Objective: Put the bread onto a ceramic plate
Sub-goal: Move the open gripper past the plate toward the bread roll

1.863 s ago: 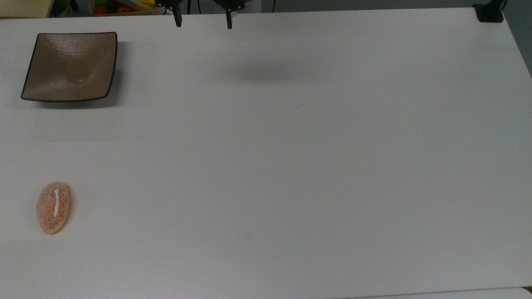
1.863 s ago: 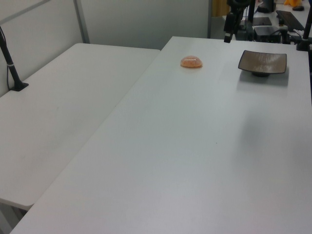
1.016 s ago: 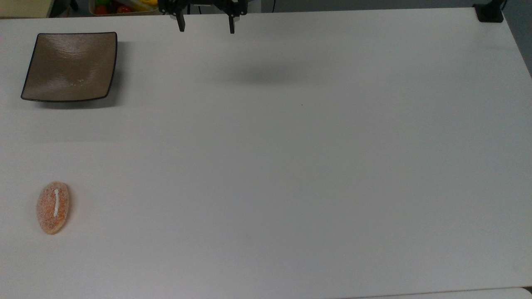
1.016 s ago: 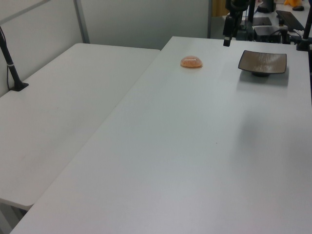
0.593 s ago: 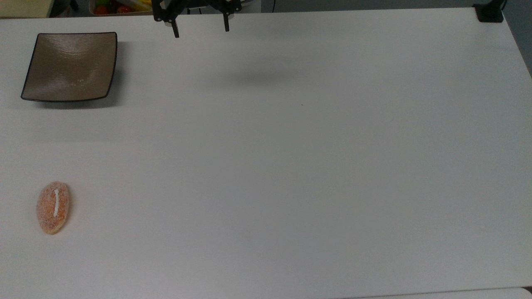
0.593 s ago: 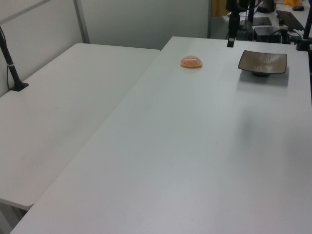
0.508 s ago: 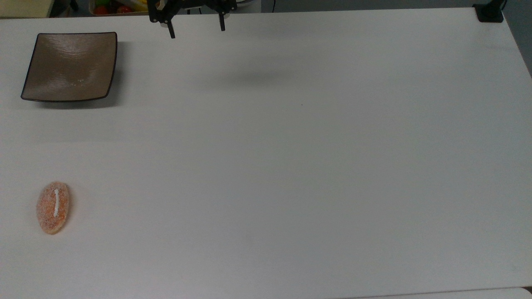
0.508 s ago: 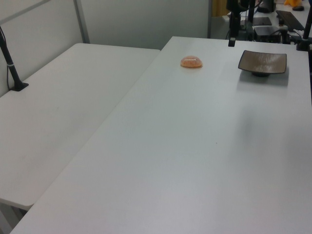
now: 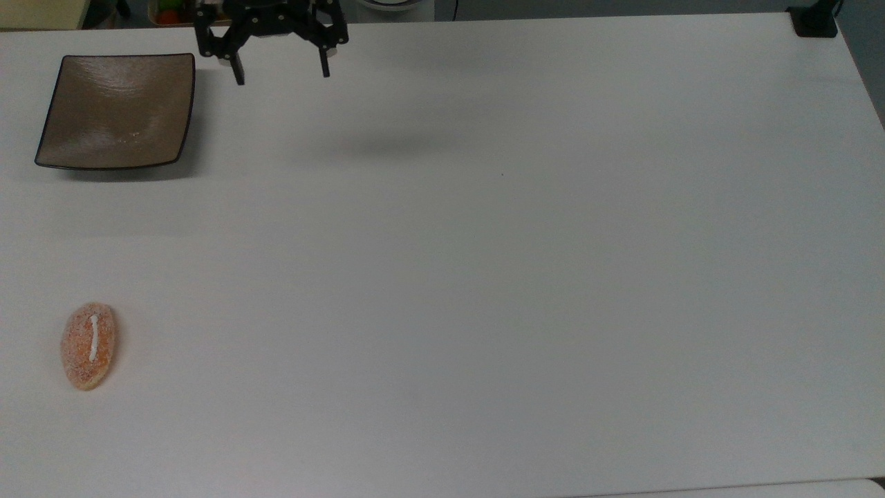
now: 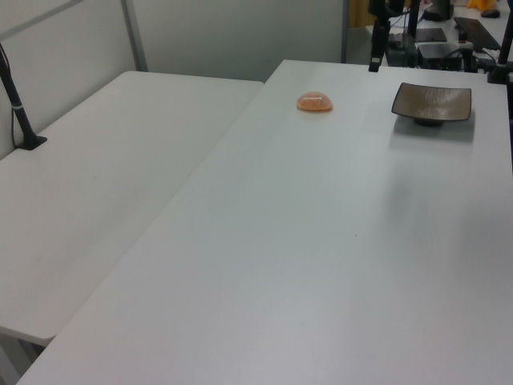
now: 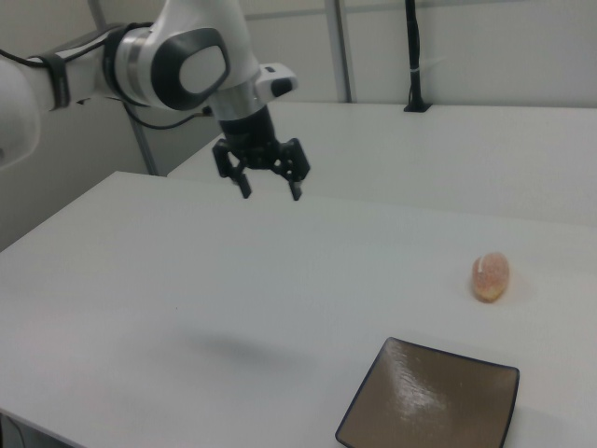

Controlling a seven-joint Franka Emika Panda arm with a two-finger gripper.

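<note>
- You see the bread (image 9: 88, 345) lying on the white table (image 9: 498, 263), in the lower left of the top view.
- The ceramic plate (image 9: 116, 111) is in the upper left, well apart from it and bare.
- Your gripper (image 9: 281, 75) hangs above the table just right of the plate, fingers spread, holding nothing.

Surface: white table (image 9: 484, 277) | on it: bread (image 9: 88, 345) near top view's lower left; ceramic plate (image 9: 116, 111) upper left, well apart
</note>
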